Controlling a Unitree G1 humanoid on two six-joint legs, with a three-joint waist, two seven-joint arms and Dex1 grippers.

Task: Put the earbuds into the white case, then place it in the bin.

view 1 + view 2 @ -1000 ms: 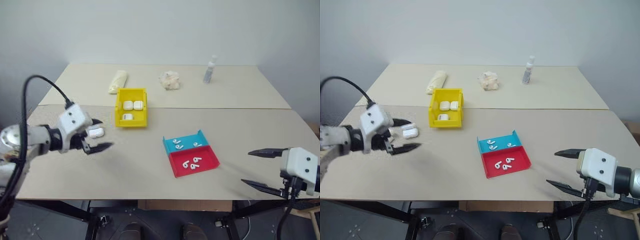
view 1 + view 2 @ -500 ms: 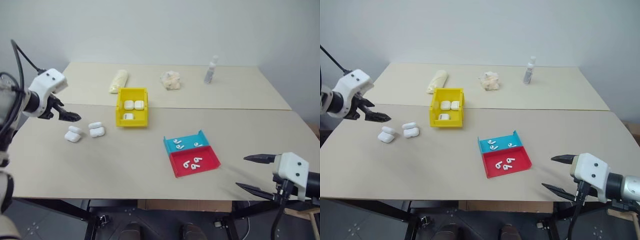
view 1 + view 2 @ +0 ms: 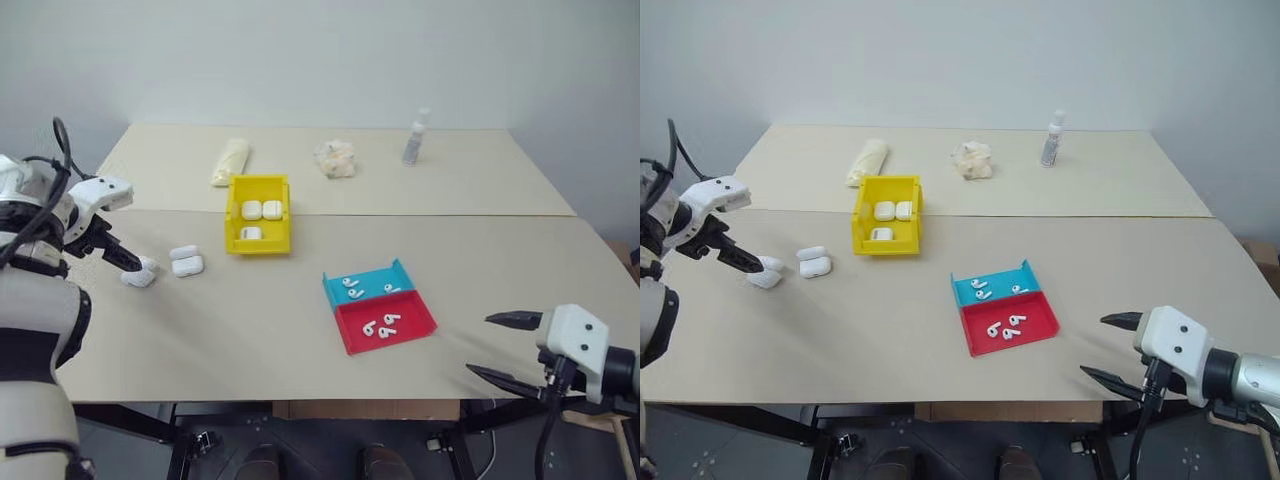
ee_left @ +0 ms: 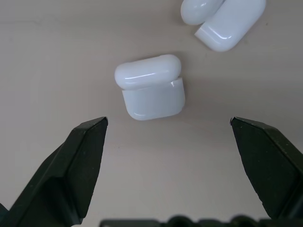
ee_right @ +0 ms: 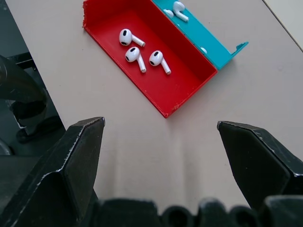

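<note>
While the left tool (image 4: 168,124) hangs spread over the white case (image 4: 150,86), it should descend centred, then pinch the case's body.

Two beige tables (image 3: 300,320) are seen pushed together, one behind the other. On the near one lie two open white cases (image 3: 187,262) close together by its left edge, a yellow bin (image 3: 259,213) behind them near the seam, and a shallow blue-and-red tray (image 3: 380,307) right of centre. On the far table (image 3: 480,180) are placed a pale rolled cloth (image 3: 229,161), a crumpled cream wad (image 3: 334,159) and a small spray bottle (image 3: 414,139).
</note>
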